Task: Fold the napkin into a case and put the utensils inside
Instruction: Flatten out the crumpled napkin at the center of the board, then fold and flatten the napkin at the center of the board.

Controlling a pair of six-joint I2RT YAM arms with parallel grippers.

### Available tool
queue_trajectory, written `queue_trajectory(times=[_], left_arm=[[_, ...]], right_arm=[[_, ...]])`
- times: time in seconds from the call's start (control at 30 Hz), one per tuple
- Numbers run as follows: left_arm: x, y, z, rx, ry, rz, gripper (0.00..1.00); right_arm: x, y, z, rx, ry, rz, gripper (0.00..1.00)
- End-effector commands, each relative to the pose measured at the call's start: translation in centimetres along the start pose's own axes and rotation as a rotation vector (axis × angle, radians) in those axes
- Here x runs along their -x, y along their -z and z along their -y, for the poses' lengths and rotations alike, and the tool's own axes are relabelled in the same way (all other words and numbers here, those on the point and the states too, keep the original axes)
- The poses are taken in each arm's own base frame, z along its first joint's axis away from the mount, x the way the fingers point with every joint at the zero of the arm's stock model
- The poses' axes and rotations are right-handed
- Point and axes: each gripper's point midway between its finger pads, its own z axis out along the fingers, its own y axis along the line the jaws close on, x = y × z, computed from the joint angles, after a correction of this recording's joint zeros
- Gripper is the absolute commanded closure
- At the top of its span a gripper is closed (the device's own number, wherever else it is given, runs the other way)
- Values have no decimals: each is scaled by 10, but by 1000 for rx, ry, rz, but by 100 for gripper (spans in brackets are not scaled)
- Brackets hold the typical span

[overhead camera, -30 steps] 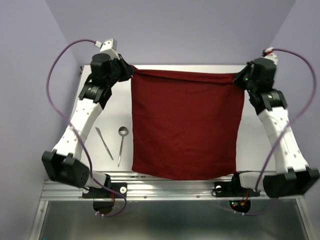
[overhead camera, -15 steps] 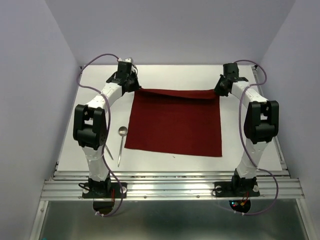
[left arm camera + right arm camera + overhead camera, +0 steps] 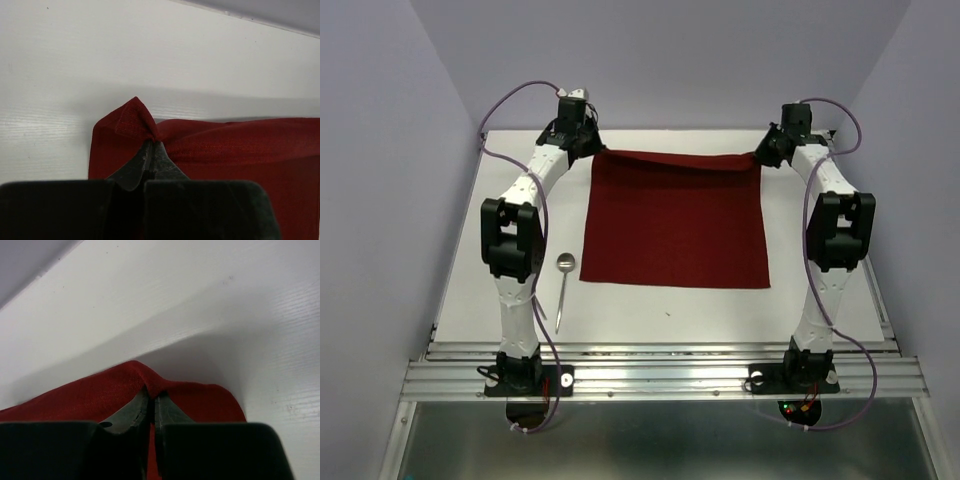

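The napkin (image 3: pixel 675 220) lies spread in the middle of the table (image 3: pixel 660 305) with its upper edge held up off it, a dark red square that fills the centre of the top view. Its two upper corners are pinched. The left pincer (image 3: pixel 592 150) is clamped shut on the upper left corner, where the left wrist view shows the cloth bunched into a small peak at the fingertips. The right pincer (image 3: pixel 762 155) grips the upper right corner, with a ridge of fabric rising between nearly closed jaws. The cloth looks light, limp and thin. It drapes and creases wherever it is lifted, so it will probably sag between the two holds and will keep a fold only if laid down and pressed. A corner or hem seems the best place to take it, since the weave looks rough enough not to slip from a firm pinch. The spoon (image 3: pixel 564 280) lies to the lower left of the napkin, apart from it. The thin straight piece (image 3: pixel 541 310) lies beside the spoon, mostly hidden behind the left arm (image 3: pixel 510 250). Both look stiff, smooth and low to the surface, so they are likely slippery and best taken across the slim handle.
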Motion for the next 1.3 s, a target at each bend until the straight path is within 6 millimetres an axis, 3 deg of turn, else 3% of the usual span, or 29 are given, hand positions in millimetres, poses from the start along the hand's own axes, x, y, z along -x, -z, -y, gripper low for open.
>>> queue_trajectory(times=[0.0, 0.1, 0.27, 0.53, 0.63, 0.7, 0.93, 1.27], left_arm=[[23, 27, 8, -19, -3, 46, 100], [11, 39, 4, -19, -4, 25, 100], [-29, 60, -1, -50, 21, -39, 100], [-84, 92, -10, -58, 51, -118, 100], [-95, 102, -8, -62, 54, -120, 100], [-117, 106, -15, -51, 58, -155, 100], [-151, 123, -19, -43, 55, -190, 100], [-172, 130, -32, -9, 61, -190, 100]], right_arm=[[19, 35, -13, 48, -5, 25, 91], [-9, 47, -7, 61, -6, -45, 90], [-57, 75, 15, 38, -32, -113, 89], [-107, 110, 47, -23, -46, -150, 82], [-121, 119, 56, -39, -61, -158, 83], [-130, 130, 62, -53, -72, -148, 84], [-155, 152, 68, -24, -80, -159, 88], [-184, 166, 76, -6, -77, -209, 92]])
